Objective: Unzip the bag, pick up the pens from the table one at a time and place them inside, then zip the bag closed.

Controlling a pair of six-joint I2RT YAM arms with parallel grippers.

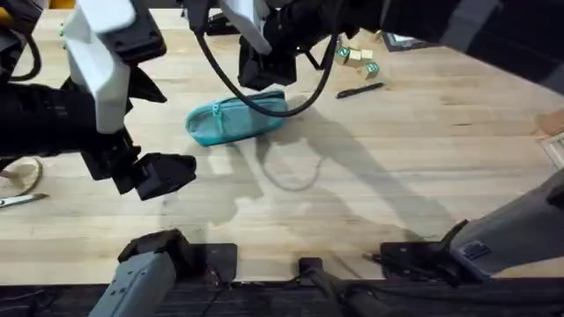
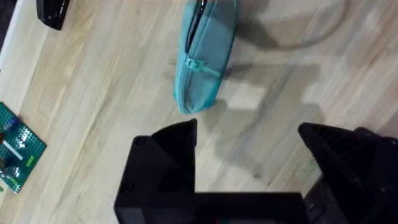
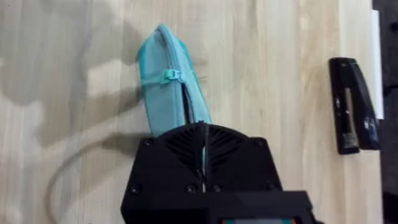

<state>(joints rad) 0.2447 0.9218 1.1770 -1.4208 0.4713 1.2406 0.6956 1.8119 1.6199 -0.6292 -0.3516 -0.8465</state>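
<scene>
The teal bag [image 1: 236, 120] lies on the table [image 1: 370, 176], left of the middle. Its zip shows a dark open slit from the small pull tab [image 3: 168, 76] back toward my right gripper [image 3: 204, 140]. That gripper is shut over the bag's [image 3: 166, 93] far right end but hangs clear of the fabric there. My left gripper [image 1: 166, 174] hovers open in front of and to the left of the bag [image 2: 202, 56], short of its near end, with nothing between its fingers [image 2: 165, 162]. A thin black pen [image 1: 359, 90] lies to the right of the bag.
Small lettered blocks [image 1: 357, 60] sit behind the pen. A black stapler [image 3: 351, 106] lies beyond the bag. A green circuit board [image 2: 15, 152] and a tape ring [image 1: 22, 176] lie at the far left. A black cable [image 1: 264, 106] loops over the bag.
</scene>
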